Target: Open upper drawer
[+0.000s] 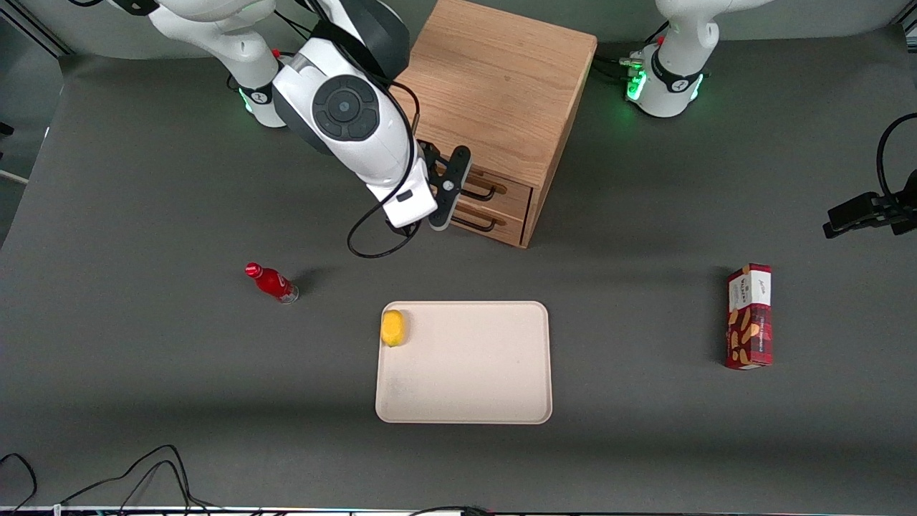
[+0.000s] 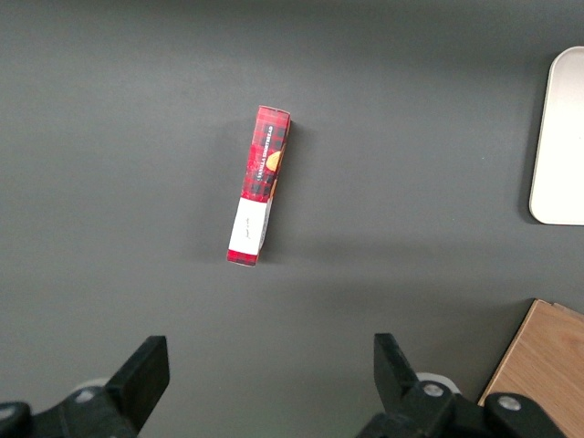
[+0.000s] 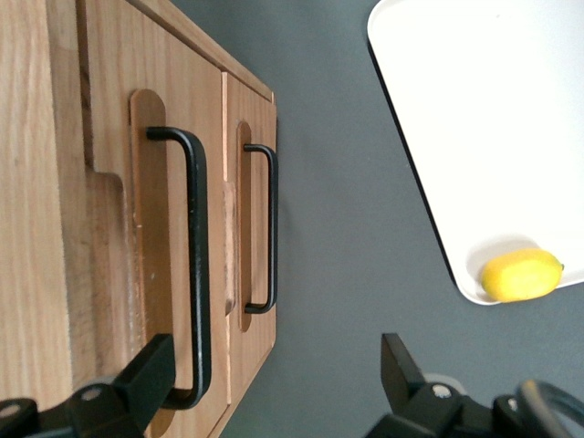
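The hand (image 1: 445, 188) hangs spread open in front of the light oak cabinet (image 1: 494, 93), grasping nothing, one finger (image 3: 151, 379) beside the upper drawer's (image 1: 505, 192) thin black wire handle (image 3: 193, 265). The drawer sits closed. No writing is legible on the red plaid carton (image 1: 749, 316).

This was a robotics lab set-up rather than any home. A dark grey table (image 1: 143, 373) carried a small wooden cabinet (image 1: 494, 100) as a prop, flanked by white arm bases lit green. The gripper (image 1: 448, 188) hung spread in front of that cabinet. Loose cables (image 1: 129, 476) trailed well nearer the camera than the cabinet.
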